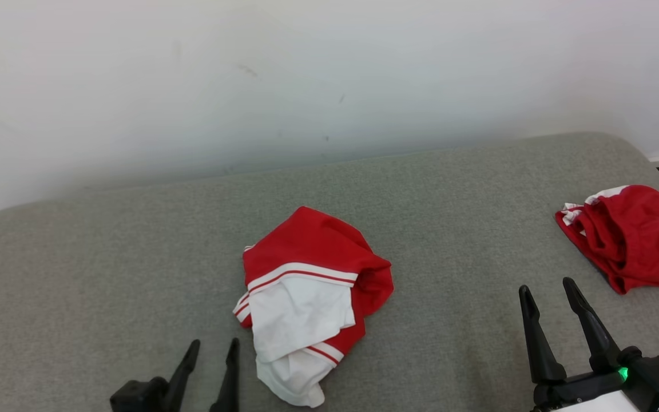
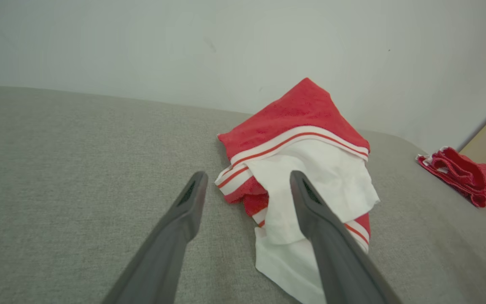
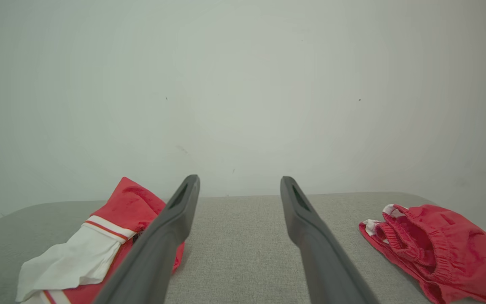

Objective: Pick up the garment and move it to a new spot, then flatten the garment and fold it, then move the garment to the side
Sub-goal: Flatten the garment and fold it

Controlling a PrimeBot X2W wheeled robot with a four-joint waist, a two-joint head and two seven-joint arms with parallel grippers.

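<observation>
Closest to the viewer, at the lower left, the robot's left hand (image 1: 214,341) had its two dark fingers spread apart and held nothing, its tips pointing away over a grey padded surface (image 1: 78,274). Just beside it to the right, near the middle of that surface, lay the garment (image 1: 312,286). It was a crumpled red and white heap, with red cloth on its far side, a white band with a red stripe across it, and loose white fabric spilling toward the near edge. In the left wrist view one finger overlapped the white fabric, though whether it touched could not be told. Further right, the right hand (image 1: 546,284) was also spread wide and empty, above bare surface. Beyond it, near the right edge, sat a second red garment (image 1: 632,234), bunched up and well apart from the first. A pale wall (image 1: 306,86) stood behind everything.
</observation>
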